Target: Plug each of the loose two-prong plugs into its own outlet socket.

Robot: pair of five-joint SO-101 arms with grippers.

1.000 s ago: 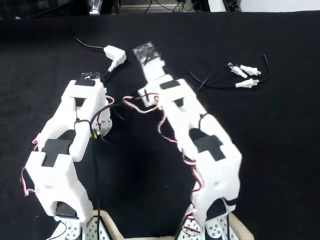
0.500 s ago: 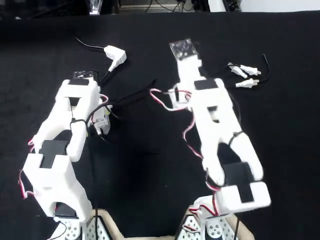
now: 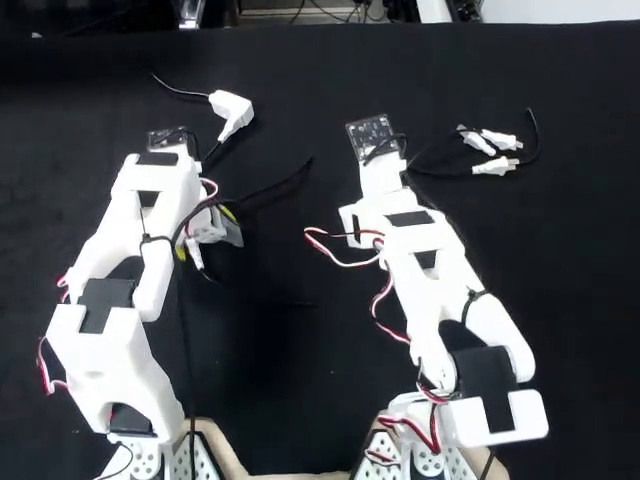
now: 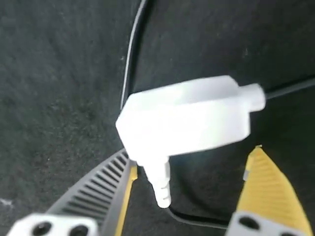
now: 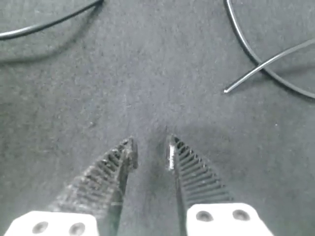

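Pickup stage, I'd say: left gripper (image 4: pixel 192 153) gapes wide, empty, the white connector (image 4: pixel 187 118) just ahead. Right gripper (image 5: pixel 150 147), barely parted, holds nothing, near the plugs (image 3: pixel 490 150). Next calls for closing squarely.

The high view looks steeply down on the black bench (image 3: pixel 560 300), with the arms (image 3: pixel 140 250) rooted at 6 o'clock and stretching toward 12. The left wrist view hangs very close over the angled white plug (image 4: pixel 187 118), which the left gripper mostly hides in the high view. The right wrist view looks down past its jaws, near the bench, at black cables (image 5: pixel 256 59) lying toward 1 o'clock in the high view.
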